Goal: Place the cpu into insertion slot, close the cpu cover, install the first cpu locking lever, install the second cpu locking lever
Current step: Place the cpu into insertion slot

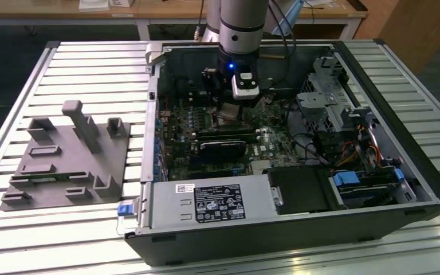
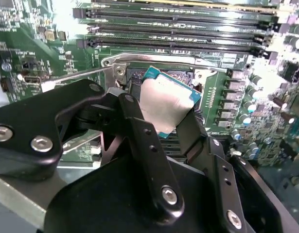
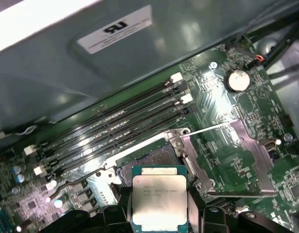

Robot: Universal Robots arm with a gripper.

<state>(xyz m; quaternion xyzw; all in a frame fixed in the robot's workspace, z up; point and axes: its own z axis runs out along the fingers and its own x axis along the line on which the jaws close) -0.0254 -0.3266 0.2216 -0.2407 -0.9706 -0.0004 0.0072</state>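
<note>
Claw (image 3: 159,211) was clamped on the cpu (image 3: 159,191) by two opposite edges, just above the insertion slot (image 3: 149,158); light, stiff, thin, probably fragile underneath, so edges seemed the safest hold.

cpu (image 3: 159,200): silver-grey top, teal-green border. gripper (image 2: 161,114): black, silver screw heads. Board (image 3: 207,104) inside the case (image 1: 281,240): green, with black memory slots (image 3: 115,131) and white end clips. Case: black outside, grey inside. Table (image 1: 90,63) under the case: silver, ribbed stripes. Fixture (image 1: 67,154) beside the case: plain grey.
</note>
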